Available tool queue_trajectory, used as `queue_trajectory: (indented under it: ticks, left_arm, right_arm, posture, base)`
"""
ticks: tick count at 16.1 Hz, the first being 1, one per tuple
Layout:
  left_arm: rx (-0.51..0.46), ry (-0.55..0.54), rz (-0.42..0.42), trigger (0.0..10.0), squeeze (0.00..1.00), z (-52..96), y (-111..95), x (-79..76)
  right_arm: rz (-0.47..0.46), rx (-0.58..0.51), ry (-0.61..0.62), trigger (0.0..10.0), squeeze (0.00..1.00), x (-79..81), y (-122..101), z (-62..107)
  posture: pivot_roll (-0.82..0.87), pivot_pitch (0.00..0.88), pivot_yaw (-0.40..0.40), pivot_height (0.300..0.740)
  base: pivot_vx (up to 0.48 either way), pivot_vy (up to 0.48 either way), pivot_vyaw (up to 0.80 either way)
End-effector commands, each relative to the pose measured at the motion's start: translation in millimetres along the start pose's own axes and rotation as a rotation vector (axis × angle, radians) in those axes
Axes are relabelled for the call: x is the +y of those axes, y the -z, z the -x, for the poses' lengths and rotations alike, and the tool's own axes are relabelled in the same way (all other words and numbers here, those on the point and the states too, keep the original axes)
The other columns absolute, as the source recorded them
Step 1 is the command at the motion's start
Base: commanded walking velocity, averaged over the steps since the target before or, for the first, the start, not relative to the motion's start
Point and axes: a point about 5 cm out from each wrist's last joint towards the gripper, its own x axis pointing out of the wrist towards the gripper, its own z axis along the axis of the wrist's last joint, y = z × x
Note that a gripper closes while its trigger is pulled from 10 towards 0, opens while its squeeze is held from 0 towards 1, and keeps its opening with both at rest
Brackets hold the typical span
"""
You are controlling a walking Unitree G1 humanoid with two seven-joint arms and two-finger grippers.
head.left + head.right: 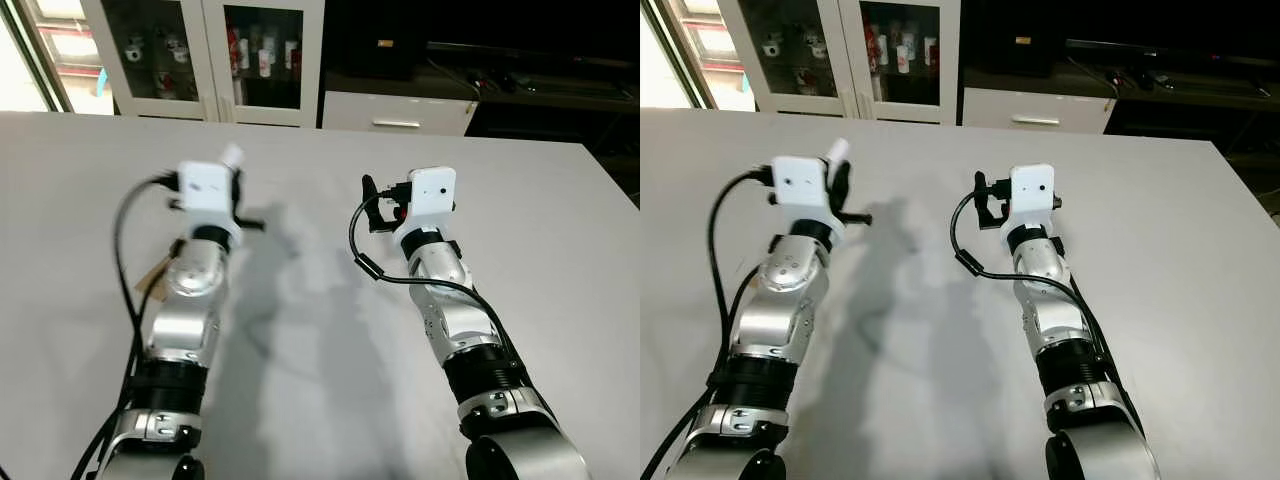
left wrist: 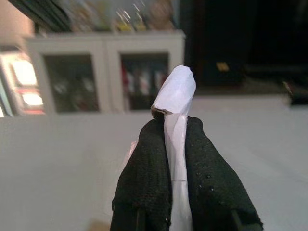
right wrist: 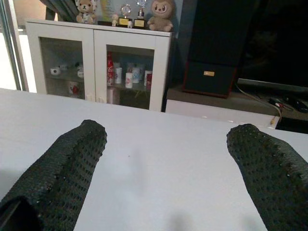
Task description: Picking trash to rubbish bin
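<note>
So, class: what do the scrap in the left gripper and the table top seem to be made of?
Scrap: probably paper or thin wrapper, white, matte, creased and folded, pinched in the left gripper. Table: smooth pale grey, likely laminate, with a dull even sheen; uncertain.

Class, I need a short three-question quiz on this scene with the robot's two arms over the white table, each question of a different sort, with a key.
1. True or false: the left gripper is shut on a piece of white paper trash.
2. Multiple choice: the right gripper is (a) shut on a bottle, (b) open with nothing between its fingers, (c) pressed flat on the table.
3. Short answer: what stands behind the far edge of the white table?

Key:
1. True; the paper sticks out past the fingertips.
2. b
3. A white cabinet with glass doors, holding small items, with stuffed toys on top.
</note>
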Motion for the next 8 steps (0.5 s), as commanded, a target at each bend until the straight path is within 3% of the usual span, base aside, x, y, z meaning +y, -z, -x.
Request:
queue_trajectory:
  ticks: [1,3,4,8]
  left_arm:
    - [-0.112,-0.038,-0.010,10.0,0.00,-2.6,-18.5,2.2]
    - [-0.159,-0.043,-0.002,10.0,0.00,-2.4,-19.9,3.2]
    - [-0.164,-0.032,-0.038,10.0,0.00,-1.6,-21.4,3.8]
    - [-0.112,-0.018,-0.040,10.0,0.00,2.0,-12.7,-0.7]
  right_arm:
    - [-0.008,0.007,0.020,10.0,0.00,-4.0,-1.6,-1.9]
    - [-0.010,0.017,0.018,10.0,0.00,-3.3,0.9,-0.9]
    - [-0.010,0.024,0.016,10.0,0.00,-2.3,3.1,0.3]
    - [-0.010,0.035,0.026,10.0,0.00,-3.8,6.0,1.6]
  posture:
    - [0.03,0.041,-0.067,0.740]
    - [0.03,0.041,-0.066,0.740]
    - [0.03,0.039,-0.064,0.740]
    - [0.02,0.041,-0.065,0.740]
  base:
    - [0.000,0.000,0.00]
    - [0.000,0.000,0.00]
    - [0.000,0.000,0.00]
    - [0.000,0.000,0.00]
